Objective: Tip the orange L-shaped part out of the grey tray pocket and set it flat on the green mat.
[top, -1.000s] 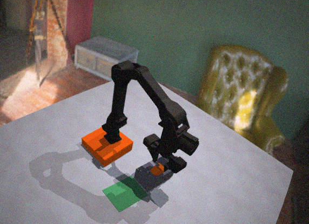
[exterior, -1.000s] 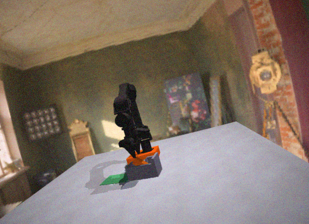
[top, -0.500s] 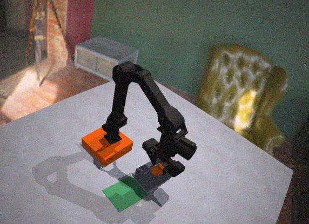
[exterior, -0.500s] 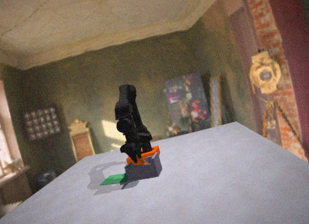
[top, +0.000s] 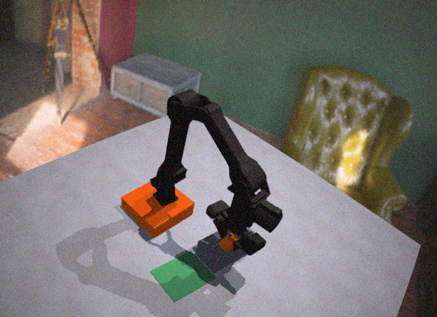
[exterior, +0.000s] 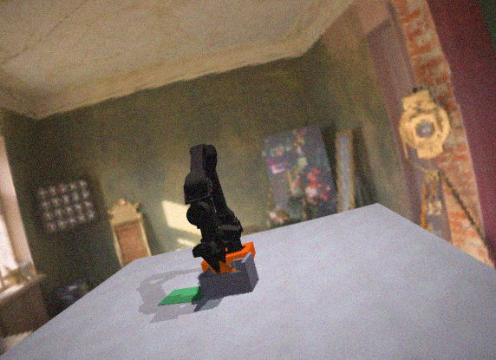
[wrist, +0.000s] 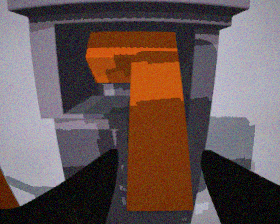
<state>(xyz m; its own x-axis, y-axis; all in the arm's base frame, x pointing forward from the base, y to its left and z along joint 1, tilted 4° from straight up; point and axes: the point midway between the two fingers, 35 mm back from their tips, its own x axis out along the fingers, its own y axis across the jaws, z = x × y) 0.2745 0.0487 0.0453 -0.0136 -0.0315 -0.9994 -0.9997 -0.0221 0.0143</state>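
The orange L-shaped part is tipped in the grey tray. Its L-shaped end is down at the tray's far side and its straight end is raised toward me. My gripper is low over the tray. Its two black fingers straddle the raised end, with a narrow gap showing on each side in the wrist view. The gripper is open. The green mat lies flat beside the tray, on its near side.
The arm's orange base block stands on the table to the left of the tray. A yellow armchair stands beyond the table's right edge. The table's edge runs close behind the arm.
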